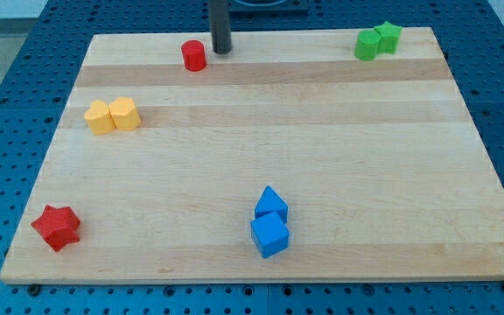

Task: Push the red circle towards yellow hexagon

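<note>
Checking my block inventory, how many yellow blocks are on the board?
2: yellow block and yellow hexagon, touching side by side near the view's left edge. Nothing seems hidden.

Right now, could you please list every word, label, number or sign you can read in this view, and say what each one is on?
None: no readable text in this view.
Wooden board: plain wood grain, no markings.
Red circle, yellow blocks, green blocks, blue blocks, red star: all unmarked.
My tip, just to the view's right of the red circle: dark rod, no label.
</note>
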Robot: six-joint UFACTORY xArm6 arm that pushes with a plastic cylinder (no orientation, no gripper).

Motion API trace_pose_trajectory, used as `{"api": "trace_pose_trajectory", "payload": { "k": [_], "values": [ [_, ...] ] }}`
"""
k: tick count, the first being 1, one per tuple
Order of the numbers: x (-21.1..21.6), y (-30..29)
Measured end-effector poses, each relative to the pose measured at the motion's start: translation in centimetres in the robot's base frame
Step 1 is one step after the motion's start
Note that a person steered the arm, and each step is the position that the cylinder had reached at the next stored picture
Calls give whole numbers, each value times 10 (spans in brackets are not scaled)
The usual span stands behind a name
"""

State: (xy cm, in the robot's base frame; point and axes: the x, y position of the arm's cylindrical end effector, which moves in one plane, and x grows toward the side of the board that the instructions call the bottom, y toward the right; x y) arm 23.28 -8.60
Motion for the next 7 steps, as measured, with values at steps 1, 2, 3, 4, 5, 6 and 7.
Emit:
{"api": "trace_pose_trajectory", "payload": {
  "k": [1,2,3,4,5,6,7],
  "values": [
    [0,-25],
    [0,-28],
    [0,-28],
    [0,-42],
    [0,-56],
    [3,-56],
    [9,-56]
  ]
}}
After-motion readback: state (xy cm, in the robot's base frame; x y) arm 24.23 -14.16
